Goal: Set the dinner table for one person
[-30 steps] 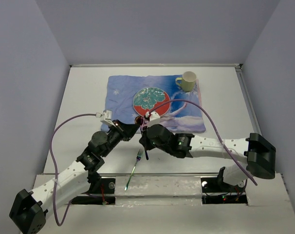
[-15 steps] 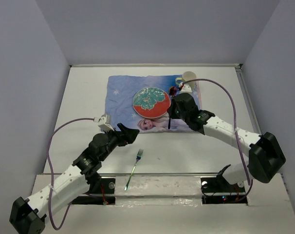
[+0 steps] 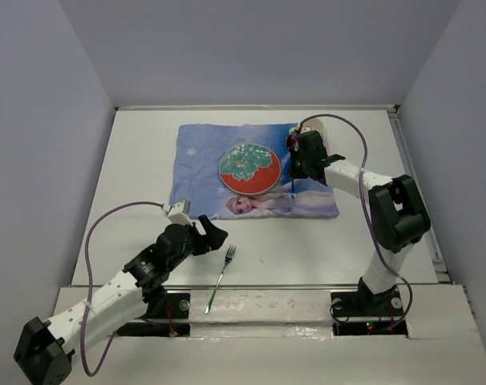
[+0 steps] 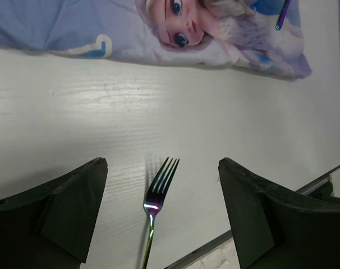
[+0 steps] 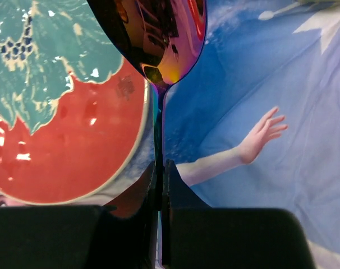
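On the dinner table (image 4: 74, 112), lower centre, your left gripper (image 4: 161, 165) has opened, fork (image 4: 153, 207) not yet gripped; your right gripper (image 5: 160, 179), clamping the spoon (image 5: 159, 39), has reached the plate (image 5: 63, 129).

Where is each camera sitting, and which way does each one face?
Top: above and behind, looking down on the table; left arm and right arm show.
Left wrist: low over the table, facing the fork between its open fingers.
Right wrist: close above the mat, facing plate and spoon pinched by its fingers.
Shared: both wrist views show the mat.
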`<state>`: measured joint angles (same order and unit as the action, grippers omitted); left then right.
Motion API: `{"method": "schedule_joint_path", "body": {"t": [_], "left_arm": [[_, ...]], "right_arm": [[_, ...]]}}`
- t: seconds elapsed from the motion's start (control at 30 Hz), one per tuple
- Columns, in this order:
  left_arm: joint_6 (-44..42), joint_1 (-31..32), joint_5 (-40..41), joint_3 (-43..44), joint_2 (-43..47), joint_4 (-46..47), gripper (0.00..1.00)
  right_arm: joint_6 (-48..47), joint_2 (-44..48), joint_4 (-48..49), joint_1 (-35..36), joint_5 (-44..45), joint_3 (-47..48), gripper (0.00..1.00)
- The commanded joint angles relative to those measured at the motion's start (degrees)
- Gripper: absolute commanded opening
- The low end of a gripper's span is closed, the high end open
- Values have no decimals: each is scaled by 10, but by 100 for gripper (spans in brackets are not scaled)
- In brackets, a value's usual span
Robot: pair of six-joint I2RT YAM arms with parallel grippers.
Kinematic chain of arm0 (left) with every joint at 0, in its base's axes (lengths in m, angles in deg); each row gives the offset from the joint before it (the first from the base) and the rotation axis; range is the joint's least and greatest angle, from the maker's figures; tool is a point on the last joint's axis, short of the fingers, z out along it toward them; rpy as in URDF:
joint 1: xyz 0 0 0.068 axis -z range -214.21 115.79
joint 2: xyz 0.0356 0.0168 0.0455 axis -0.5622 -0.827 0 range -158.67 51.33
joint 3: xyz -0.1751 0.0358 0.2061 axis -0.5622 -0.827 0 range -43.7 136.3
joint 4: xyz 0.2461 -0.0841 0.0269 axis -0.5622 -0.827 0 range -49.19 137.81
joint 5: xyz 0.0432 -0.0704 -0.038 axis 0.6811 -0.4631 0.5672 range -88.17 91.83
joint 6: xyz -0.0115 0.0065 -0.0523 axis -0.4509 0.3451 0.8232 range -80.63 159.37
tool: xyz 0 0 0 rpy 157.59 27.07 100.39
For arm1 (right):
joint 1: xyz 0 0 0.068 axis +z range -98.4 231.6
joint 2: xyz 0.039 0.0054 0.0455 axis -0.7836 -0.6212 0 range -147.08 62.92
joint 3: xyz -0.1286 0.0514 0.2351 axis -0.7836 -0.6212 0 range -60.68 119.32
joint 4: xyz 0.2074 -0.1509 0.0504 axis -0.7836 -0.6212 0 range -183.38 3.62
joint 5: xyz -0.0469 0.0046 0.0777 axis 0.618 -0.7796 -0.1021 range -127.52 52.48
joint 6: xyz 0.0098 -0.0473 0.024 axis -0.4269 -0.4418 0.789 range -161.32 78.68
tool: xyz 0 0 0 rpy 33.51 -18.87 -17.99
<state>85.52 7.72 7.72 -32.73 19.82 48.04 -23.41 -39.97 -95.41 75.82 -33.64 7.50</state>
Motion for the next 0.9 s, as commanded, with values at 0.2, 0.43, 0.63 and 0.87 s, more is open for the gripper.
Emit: {"method": "schedule_joint_path", "body": {"t": [0.2, 0.43, 0.63, 0.87], "left_arm": [[29, 114, 90, 67, -80, -108, 87], [79, 192, 127, 101, -122, -181, 85], [116, 242, 147, 117, -163, -221, 81], [130, 264, 166, 150, -213, -262, 78]], "right_arm": [[-53, -68, -25, -25, -70, 78, 0], [-41, -86, -22, -25, -61, 81, 4], [-29, -78, -20, -25, -40, 72, 22], [-16, -50, -21, -25, -3, 50, 46]]}}
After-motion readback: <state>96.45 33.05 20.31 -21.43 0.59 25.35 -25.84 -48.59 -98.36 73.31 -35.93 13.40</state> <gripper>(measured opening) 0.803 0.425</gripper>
